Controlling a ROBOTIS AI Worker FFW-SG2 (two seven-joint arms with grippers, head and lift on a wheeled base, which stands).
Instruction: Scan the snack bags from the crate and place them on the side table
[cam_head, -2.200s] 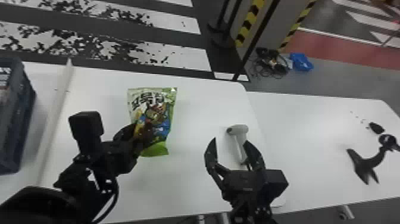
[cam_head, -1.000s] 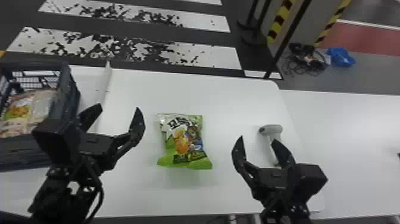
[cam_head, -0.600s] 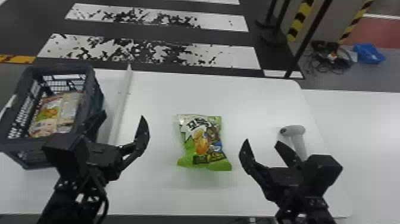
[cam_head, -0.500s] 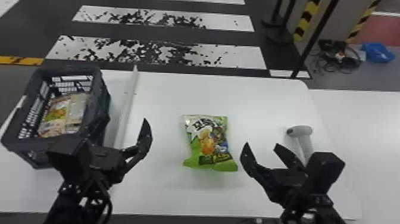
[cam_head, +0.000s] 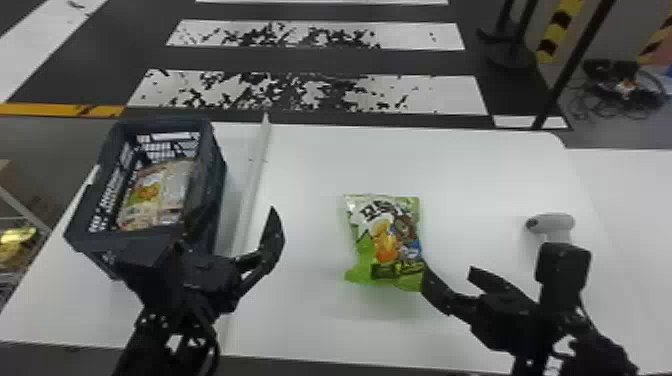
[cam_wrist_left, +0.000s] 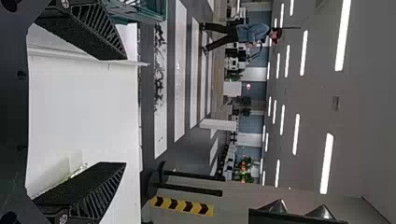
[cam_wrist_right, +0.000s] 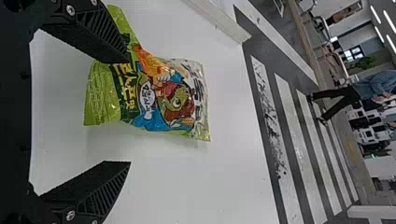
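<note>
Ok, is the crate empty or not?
Not empty: the head view shows snack packaging lying inside the crate.

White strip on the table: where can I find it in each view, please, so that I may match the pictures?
Head view: the white strip lies between the crate and the snack bag.
Left wrist view: the strip passes close to the left gripper's crate-side finger.
Right wrist view: the strip lies beyond the snack bag.
Shared landmark: the crosswalk past the table's far edge.
</note>
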